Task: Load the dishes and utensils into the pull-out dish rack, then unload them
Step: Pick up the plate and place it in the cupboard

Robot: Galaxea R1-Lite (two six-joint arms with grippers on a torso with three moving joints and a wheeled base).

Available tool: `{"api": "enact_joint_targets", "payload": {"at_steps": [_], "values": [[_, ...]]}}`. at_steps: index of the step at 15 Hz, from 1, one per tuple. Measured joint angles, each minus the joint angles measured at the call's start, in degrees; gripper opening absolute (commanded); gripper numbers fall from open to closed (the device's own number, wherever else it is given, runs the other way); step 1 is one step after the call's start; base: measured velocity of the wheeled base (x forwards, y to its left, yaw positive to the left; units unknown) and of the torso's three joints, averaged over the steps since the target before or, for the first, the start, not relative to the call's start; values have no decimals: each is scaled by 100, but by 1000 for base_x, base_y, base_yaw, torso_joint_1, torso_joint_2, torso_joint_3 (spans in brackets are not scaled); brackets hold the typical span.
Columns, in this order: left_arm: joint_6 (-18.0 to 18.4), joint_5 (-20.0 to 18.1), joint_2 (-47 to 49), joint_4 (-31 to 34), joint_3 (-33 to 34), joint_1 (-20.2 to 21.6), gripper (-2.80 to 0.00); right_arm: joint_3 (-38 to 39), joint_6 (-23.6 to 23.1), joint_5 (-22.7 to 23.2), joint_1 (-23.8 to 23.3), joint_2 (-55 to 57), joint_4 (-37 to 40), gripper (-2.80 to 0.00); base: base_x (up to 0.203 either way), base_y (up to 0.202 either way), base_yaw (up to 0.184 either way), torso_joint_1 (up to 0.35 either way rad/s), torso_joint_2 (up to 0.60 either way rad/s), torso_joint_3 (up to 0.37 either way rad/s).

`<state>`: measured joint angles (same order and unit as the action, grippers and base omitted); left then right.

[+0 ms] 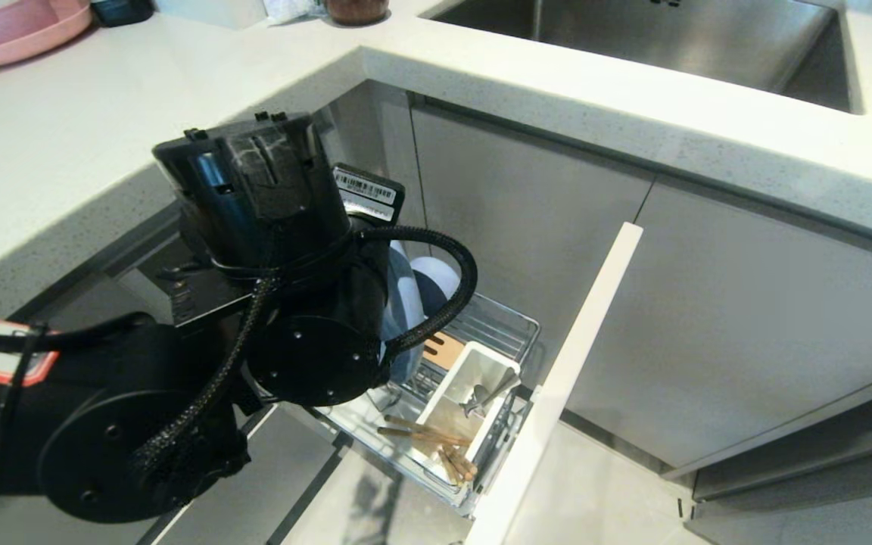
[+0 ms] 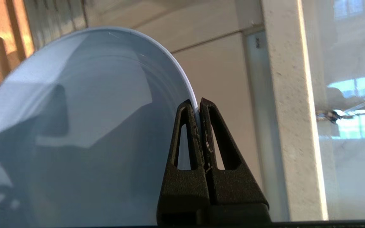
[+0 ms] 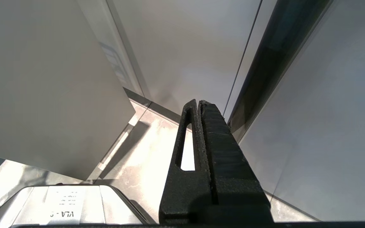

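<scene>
Pinched between the left gripper's (image 2: 198,104) two black, grainy, triangular fingers (image 2: 185,133) is the thin rim of the wide shallow pale blue plate (image 2: 84,126) — a smooth matte disc standing on edge, its rounded rim arcing up from the grip toward 10 o'clock in the left wrist view. In the head view the bulky black left arm (image 1: 269,250) covers most of that plate (image 1: 403,303), which shows only as a pale blue sliver just above the narrow chrome wire pull-out dish rack (image 1: 508,322). At 1 o'clock of the sliver sits the smaller round pale blue bowl (image 1: 436,276). Toward 5 o'clock, the rack's white plastic box-shaped cutlery caddy (image 1: 474,371) holds the small silver metal spoon (image 1: 485,397), and the thin light-brown wooden chopsticks (image 1: 425,435) lie slanted just beside it at 7 o'clock. Beyond the caddy a slotted wooden strip (image 1: 443,350) shows.

Parked low over pale floor tiles, the right gripper (image 3: 198,103) has its ribbed black fingers pressed together — holding nothing.
</scene>
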<state>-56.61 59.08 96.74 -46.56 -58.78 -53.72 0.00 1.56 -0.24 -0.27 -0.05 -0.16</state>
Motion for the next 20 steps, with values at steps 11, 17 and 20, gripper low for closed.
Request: {"api": "enact_joint_targets", "payload": {"at_steps": [11,17,20], "values": [[-356,70,529,25,17,373,-280,0,1,0,0,2,0,-280,0,0,0,0,0,0],[-389,92,747,17,16,570,-280,0,1,-2,0,2,2,-280,0,0,0,0,0,0],[-381,98,786,44,65,705,-280,0,1,0,0,0,2,-280,0,0,0,0,0,0]]}}
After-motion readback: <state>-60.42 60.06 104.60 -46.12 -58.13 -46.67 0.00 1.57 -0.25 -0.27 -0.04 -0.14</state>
